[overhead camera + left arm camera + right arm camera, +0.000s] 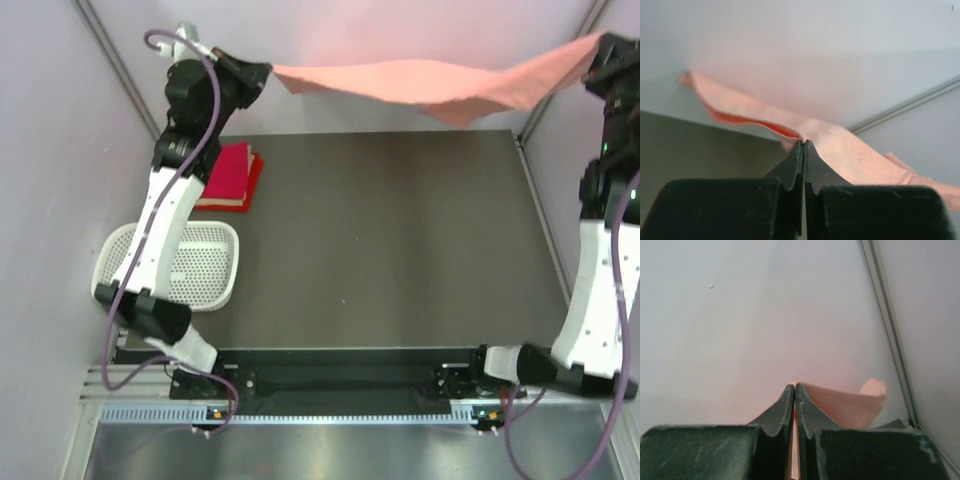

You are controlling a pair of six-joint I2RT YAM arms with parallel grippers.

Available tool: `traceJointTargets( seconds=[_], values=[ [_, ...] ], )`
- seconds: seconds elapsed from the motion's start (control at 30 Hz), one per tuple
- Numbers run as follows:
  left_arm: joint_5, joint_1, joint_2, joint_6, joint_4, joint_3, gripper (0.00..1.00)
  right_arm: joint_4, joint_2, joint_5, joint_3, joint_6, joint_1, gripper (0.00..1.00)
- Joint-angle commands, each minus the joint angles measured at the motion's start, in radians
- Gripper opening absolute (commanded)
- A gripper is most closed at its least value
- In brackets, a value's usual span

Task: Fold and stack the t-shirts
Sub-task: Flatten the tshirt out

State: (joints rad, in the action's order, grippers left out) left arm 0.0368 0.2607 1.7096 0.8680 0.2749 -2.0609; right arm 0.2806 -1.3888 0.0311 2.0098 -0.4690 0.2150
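Note:
A salmon-pink t-shirt (430, 82) hangs stretched in the air above the table's far edge, sagging a little in the middle. My left gripper (268, 72) is shut on its left end, and the cloth (855, 155) runs off past the fingertips (810, 150) in the left wrist view. My right gripper (598, 48) is shut on the right end; a strip of pink cloth (840, 407) shows between and beyond its fingers (802, 396). Folded crimson t-shirts (228, 175) lie stacked at the table's left, near the left arm.
A white perforated basket (200, 265) sits at the left edge of the dark table (390, 250), partly under the left arm. Pale walls enclose the back and both sides. The arm bases and a metal rail (330, 405) run along the near edge.

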Motion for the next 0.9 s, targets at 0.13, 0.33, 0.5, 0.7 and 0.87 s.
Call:
traceJointTargets(
  seconds=[0.13, 0.33, 0.5, 0.7, 0.87],
  values=[
    [-0.067, -0.003, -0.399, -0.061, -0.200, 0.717, 0.00, -0.026, 0.440, 0.036, -0.673, 0.052, 0.012, 0.00],
    [-0.005, -0.001, -0.623, -0.049, -0.247, 1.146, 0.00, 0.207, 0.671, 0.116, -0.968, 0.015, 0.011, 0.00],
    [0.026, -0.001, -0.746, -0.043, -0.192, 1.407, 0.00, 0.454, 0.804, 0.286, -1.108, -0.036, 0.012, 0.00],
    [0.126, -0.001, -0.919, -0.046, -0.082, 1.576, 0.00, 0.641, 0.858, 0.245, -1.169, -0.114, -0.002, 0.00],
    [0.144, -0.001, -1.019, -0.049, -0.017, 1.644, 0.00, 0.719, 0.881, 0.251, -1.137, -0.158, 0.000, 0.00]
  ],
)
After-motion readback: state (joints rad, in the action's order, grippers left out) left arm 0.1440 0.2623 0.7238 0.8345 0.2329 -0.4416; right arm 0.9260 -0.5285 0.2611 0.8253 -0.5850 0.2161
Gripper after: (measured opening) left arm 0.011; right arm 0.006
